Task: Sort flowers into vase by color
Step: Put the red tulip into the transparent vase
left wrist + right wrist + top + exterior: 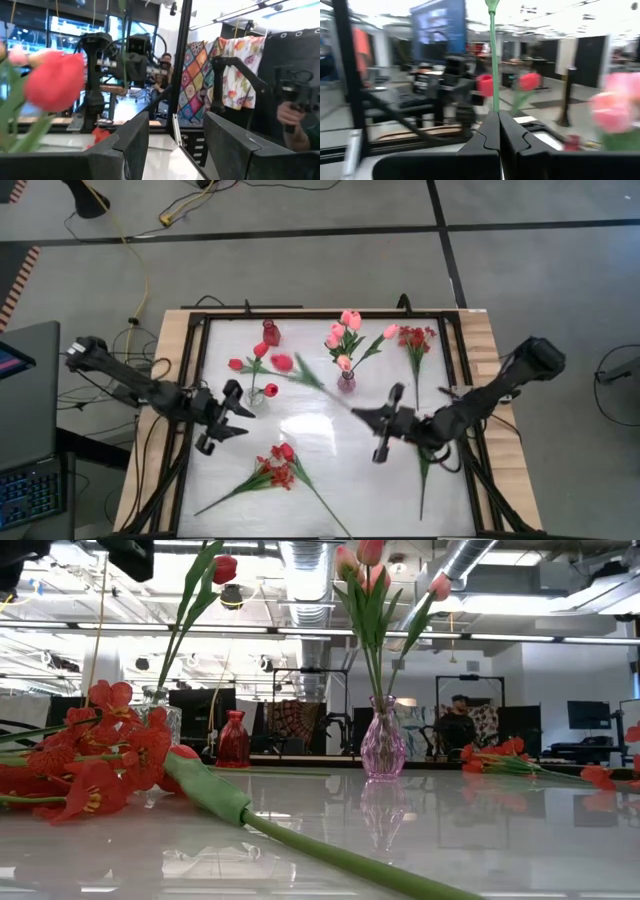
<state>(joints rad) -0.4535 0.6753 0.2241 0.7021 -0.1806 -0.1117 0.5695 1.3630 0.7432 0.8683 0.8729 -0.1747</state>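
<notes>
Right gripper [358, 416] fingers pinch a red tulip's stem [493, 65] — left gripper [237, 412] fingers spread, empty, beside the clear vase [256, 393].

On the white table stand three vases: a clear glass vase [256, 393] at left, a small red glass vase [270, 333] at the far side, and a pink glass vase [346, 381] holding pink tulips [344, 331]. Three red blossom sprays [277, 468] lie flat.
</notes>
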